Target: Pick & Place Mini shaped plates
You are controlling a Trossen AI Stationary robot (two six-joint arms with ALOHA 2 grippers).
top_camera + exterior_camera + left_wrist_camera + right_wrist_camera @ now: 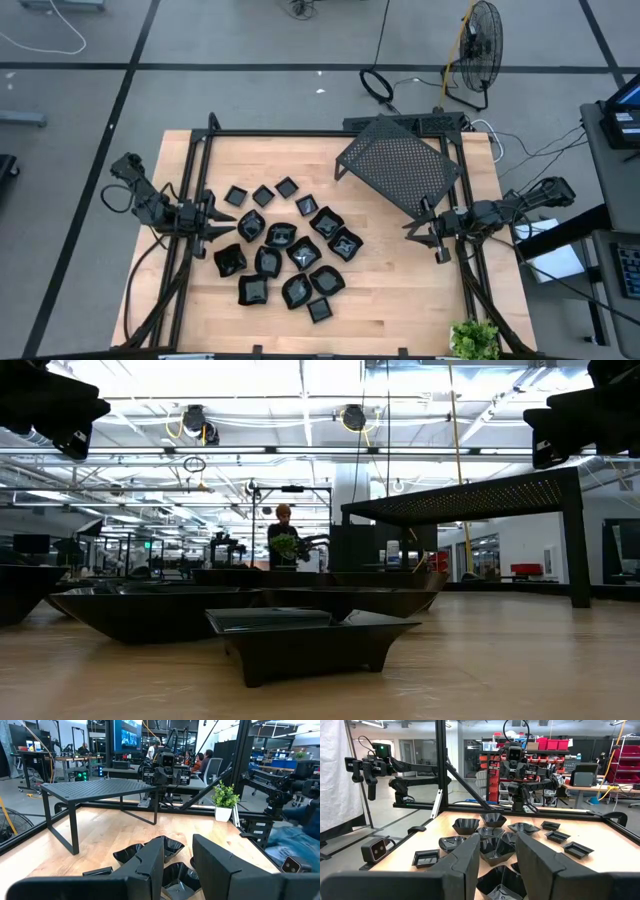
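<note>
The mini shaped plates [285,250] are lying clustered on the surface [400,290], left of the perforated rack [398,165]. Both grippers, left gripper [222,228] and right gripper [418,228], are hovering at opposite edges with jaws released and empty, apparently waiting before any pick begins.

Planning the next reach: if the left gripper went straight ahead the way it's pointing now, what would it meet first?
Most likely the mini shaped plates clustered just ahead of the left gripper, its jaws slightly apart. If it stays above them, the way looks free toward the right gripper; height is unclear.
</note>
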